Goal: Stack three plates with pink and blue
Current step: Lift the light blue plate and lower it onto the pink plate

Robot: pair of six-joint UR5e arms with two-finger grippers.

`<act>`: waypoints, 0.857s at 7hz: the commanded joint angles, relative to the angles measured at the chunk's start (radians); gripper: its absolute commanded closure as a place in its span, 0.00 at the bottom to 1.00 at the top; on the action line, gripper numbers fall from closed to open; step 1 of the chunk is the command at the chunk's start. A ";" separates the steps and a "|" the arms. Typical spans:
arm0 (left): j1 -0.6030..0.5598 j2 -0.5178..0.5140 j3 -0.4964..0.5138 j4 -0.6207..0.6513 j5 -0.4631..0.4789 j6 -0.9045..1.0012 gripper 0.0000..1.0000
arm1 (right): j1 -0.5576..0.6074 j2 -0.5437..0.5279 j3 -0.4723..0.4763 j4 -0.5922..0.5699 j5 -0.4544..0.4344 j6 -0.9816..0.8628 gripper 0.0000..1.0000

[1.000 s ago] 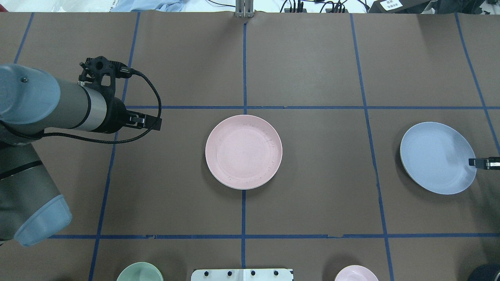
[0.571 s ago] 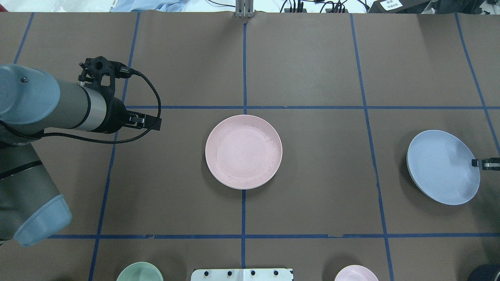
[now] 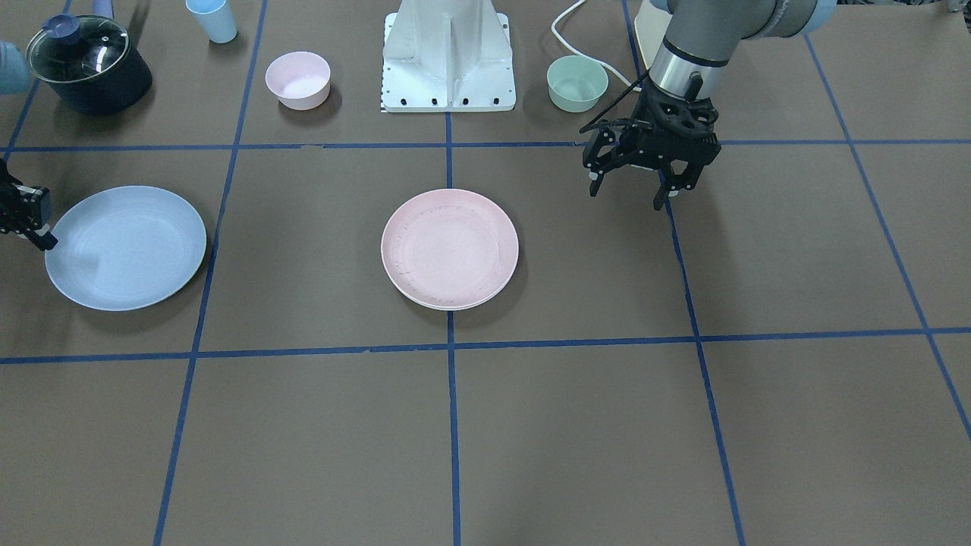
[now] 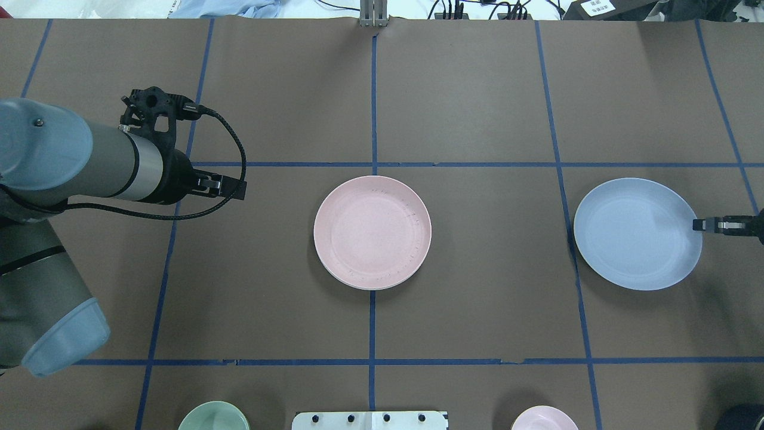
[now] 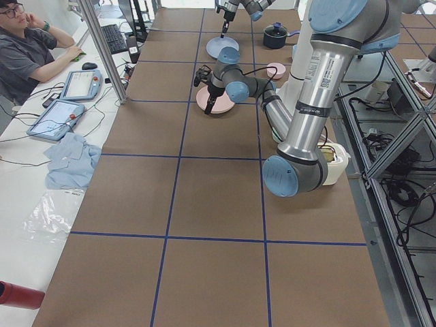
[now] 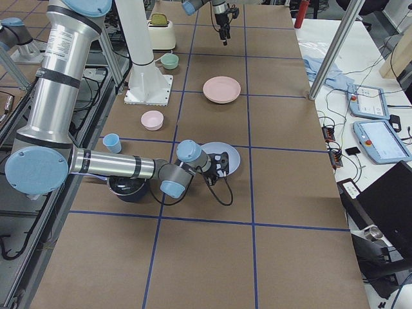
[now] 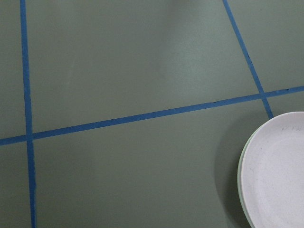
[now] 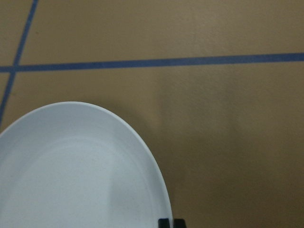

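Note:
The pale pink plate (image 4: 372, 232) lies at the table's centre on top of the cream-white plate, of which only a thin rim (image 3: 447, 306) shows below it. My right gripper (image 4: 699, 225) is shut on the near-right rim of the light blue plate (image 4: 636, 234) and holds it roughly level, to the right of the stack. The right wrist view shows the blue plate (image 8: 71, 175) just above my fingertips (image 8: 165, 222). My left gripper (image 3: 627, 197) is open and empty, hanging above the table to the left of the stack. The pink plate (image 7: 280, 175) fills the left wrist view's corner.
Along the robot's side stand a mint-green bowl (image 3: 577, 83), a small pink bowl (image 3: 297, 80), a dark pot with a glass lid (image 3: 87, 64), a light blue cup (image 3: 211, 19) and the white robot base (image 3: 449, 53).
My right gripper has carried the blue plate left, toward the centre stack, and the plate has gone from tilted to nearly level. The left arm has not moved.

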 commanded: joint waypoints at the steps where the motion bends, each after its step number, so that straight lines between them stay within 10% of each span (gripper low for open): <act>1: 0.000 0.005 0.000 0.001 0.000 0.003 0.00 | 0.017 0.120 0.029 -0.007 0.035 0.176 1.00; 6: -0.372 0.145 0.007 0.053 -0.173 0.598 0.00 | -0.178 0.418 0.299 -0.550 -0.133 0.364 1.00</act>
